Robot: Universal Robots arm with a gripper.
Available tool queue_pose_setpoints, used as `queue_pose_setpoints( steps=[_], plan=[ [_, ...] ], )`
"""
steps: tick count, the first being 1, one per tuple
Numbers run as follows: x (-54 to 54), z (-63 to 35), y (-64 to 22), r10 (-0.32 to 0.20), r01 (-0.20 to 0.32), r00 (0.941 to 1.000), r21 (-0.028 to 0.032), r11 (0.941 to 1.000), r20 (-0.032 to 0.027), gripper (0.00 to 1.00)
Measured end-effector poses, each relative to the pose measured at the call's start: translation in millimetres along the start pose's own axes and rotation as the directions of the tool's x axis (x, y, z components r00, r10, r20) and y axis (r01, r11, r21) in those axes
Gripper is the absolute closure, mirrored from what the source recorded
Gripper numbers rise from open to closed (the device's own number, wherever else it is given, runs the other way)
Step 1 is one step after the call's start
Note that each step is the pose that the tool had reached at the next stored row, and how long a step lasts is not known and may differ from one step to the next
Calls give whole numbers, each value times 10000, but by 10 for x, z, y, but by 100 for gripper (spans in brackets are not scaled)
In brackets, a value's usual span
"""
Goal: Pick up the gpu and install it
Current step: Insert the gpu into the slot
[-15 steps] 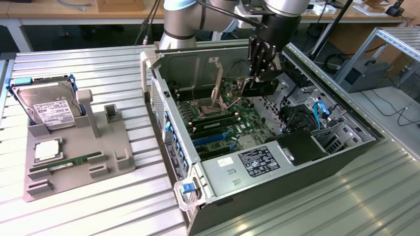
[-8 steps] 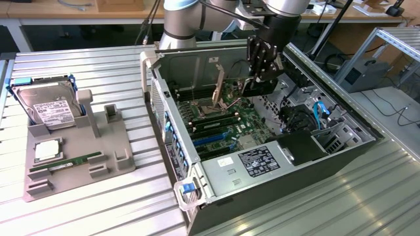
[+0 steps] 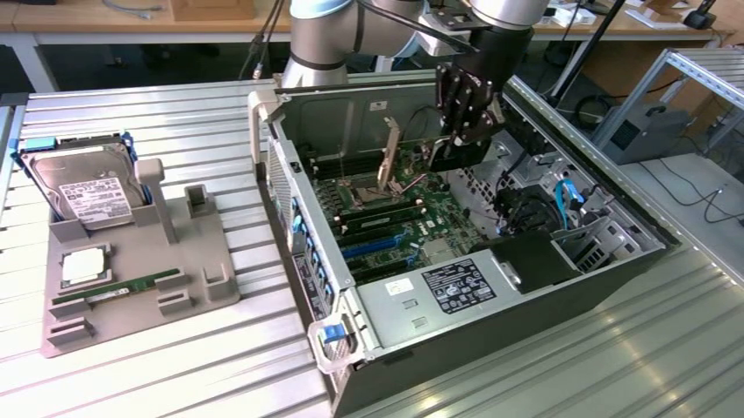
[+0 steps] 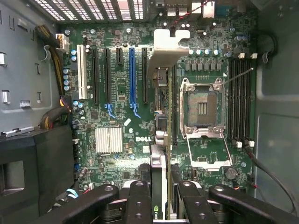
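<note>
One gpu (image 4: 159, 158) is in play, and you have it in the gripper (image 4: 163, 198). The fingers (image 4: 140, 200) stand about half closed and pinch the card edge-on between them, with its silvery bracket (image 4: 170, 46) at the far end. In the exterior view the gripper sits about level with the rim of the open computer case (image 3: 348, 300), with the card upright over the motherboard (image 4: 117, 107). You cannot tell whether its lower edge touches the board. Judged step: pick-up is done and install is in hand. The card hangs near the middle of the board, just beside the empty processor socket (image 4: 203, 107), and is not yet seated in a slot. Seating calls for the card's lower edge square over one long slot and the bracket lined up with the rear openings (image 4: 124, 7) of the case; a tilt would likely jam it. Count on the board: one white slot (image 4: 83, 72), one blue slot (image 4: 131, 77), several black ones, one socket. Count outside the case, toward the exterior view's left: one grey holder (image 3: 198, 252) carrying one hard drive (image 3: 91, 192), one green memory stick (image 3: 117, 290) and one small square chip (image 3: 79, 266). One arm, one gripper.
</note>
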State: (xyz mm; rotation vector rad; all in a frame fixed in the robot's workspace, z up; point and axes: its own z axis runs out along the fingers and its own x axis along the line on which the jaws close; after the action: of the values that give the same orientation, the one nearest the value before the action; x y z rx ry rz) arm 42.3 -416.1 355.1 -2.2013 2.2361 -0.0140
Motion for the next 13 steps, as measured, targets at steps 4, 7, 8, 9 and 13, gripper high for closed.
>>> queue_pose_setpoints(
  steps=[4,7,8,9,13],
  plan=[
    [1,1,8,1,-1,10000,0,10000,-1,73],
    [0,7,17,0,0,10000,0,10000,-1,73],
    [1,10,20,0,0,10000,0,10000,0,73],
    [2,14,25,0,0,10000,0,10000,0,73],
    [4,23,37,0,0,10000,0,10000,-1,73]
  ],
)
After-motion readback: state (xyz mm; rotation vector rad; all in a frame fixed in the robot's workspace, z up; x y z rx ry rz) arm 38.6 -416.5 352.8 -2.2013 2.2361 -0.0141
